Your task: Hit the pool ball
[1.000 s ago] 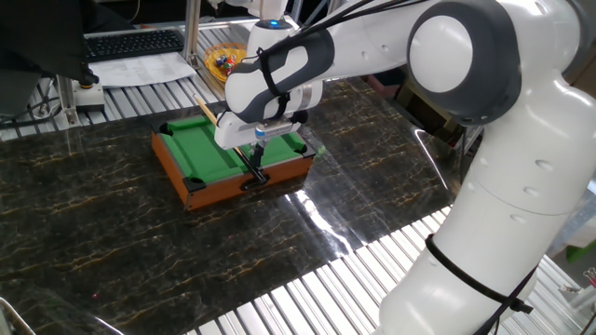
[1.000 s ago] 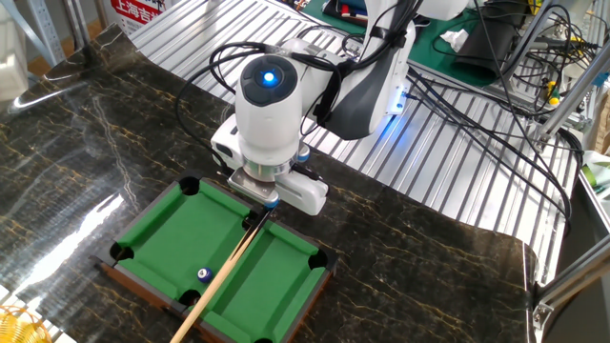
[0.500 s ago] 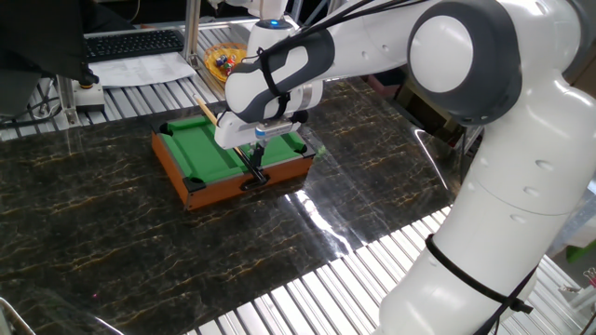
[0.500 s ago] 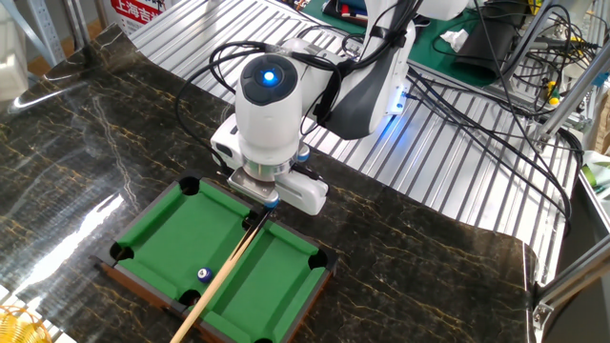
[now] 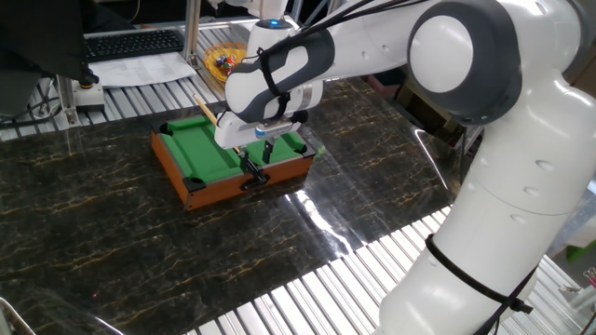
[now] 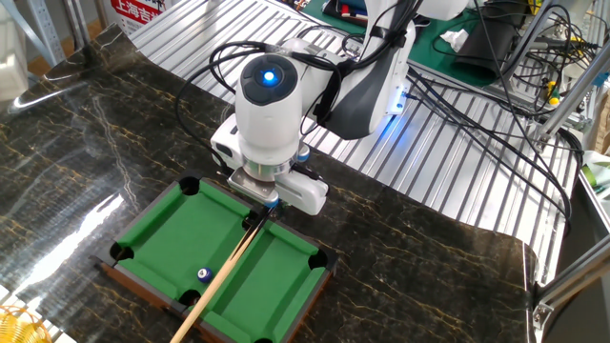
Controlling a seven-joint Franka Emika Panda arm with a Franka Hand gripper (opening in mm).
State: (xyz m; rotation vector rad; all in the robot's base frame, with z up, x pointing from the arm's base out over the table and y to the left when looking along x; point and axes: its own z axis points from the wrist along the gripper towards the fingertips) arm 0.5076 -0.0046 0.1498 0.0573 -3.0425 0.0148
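Wooden cue (image 6: pixel 224 277) pinched in gripper (image 6: pixel 264 211) over mini pool table (image 6: pixel 152 232) mid-worktop, shaft w/ blue pool ball (image 6: pixel 203 274) just beside.

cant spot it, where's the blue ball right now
In the other fixed view, the blue ball lies on the green felt near the pool table's bottom rail, left of the cue stick.

Count on the dark marble table (image 6: pixel 86 162):
One mini pool table (image 6: pixel 167 238); six pockets (image 6: pixel 190 185); one pool ball (image 6: pixel 203 274); one wooden cue (image 6: pixel 221 276); one gripper (image 6: pixel 261 209).
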